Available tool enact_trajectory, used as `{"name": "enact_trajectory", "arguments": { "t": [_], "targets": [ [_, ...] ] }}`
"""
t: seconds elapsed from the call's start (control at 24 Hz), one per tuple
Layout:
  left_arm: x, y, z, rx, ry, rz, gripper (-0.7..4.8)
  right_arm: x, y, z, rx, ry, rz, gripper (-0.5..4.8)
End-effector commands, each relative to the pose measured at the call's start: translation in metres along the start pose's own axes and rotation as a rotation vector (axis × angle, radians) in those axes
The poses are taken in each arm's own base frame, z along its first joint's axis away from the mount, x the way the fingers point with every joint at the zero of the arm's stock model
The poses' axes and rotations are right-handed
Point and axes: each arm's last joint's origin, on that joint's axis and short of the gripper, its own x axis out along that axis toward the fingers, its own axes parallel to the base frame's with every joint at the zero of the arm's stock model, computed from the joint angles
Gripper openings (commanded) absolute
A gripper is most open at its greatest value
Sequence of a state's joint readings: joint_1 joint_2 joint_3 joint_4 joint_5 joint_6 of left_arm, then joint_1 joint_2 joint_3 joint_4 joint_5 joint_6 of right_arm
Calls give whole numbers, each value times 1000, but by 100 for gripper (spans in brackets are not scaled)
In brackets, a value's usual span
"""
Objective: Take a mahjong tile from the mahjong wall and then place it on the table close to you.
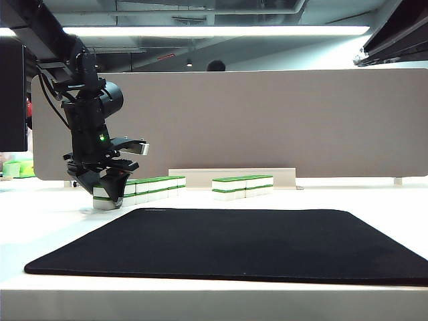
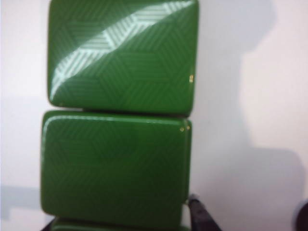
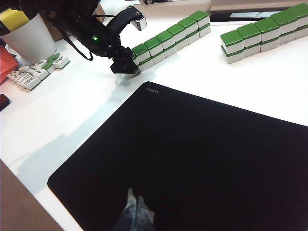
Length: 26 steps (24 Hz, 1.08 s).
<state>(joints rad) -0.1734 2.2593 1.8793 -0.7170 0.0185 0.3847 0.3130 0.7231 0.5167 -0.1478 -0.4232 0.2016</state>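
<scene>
The mahjong wall is a low row of white tiles with green tops on the table, with a second stretch to its right. My left gripper points down over the wall's left end. In the left wrist view green tile tops fill the picture, and my left gripper is still open, closing on the end mahjong tile. The tile still sits in the row. My right gripper hangs shut and empty above the black mat.
A black mat covers the table in front of the wall. In the right wrist view, loose tiles and a white cup stand beyond the wall's left end. A grey partition stands behind the wall.
</scene>
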Motion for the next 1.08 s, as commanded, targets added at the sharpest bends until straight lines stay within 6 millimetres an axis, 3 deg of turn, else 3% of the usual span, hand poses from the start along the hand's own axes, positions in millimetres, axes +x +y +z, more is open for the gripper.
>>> {"name": "enact_trajectory", "arguments": {
  "t": [0.04,0.21,0.29,0.5,0.83,1.08],
  "targets": [
    [4,-1,-4,0,35,-6,271,-1,1,2,-6,-14,7,-1],
    [3,-1,-5,0,43,-9,266,-1,1,2,-6,-14,6,-1],
    [3,-1,-5,0,45,-10,231,-1,1,2,-6,-15,4,-1],
    [-3,-2,-5,0,50,-13,231,-1,1,2,-6,-15,4,-1],
    [-39,-5,3,-64,-10,-40,231,-1,1,2,-6,-15,4,-1],
    [-61,-26,15,-20,-78,-121,232,-1,1,2,-6,-14,5,-1]
  ]
}}
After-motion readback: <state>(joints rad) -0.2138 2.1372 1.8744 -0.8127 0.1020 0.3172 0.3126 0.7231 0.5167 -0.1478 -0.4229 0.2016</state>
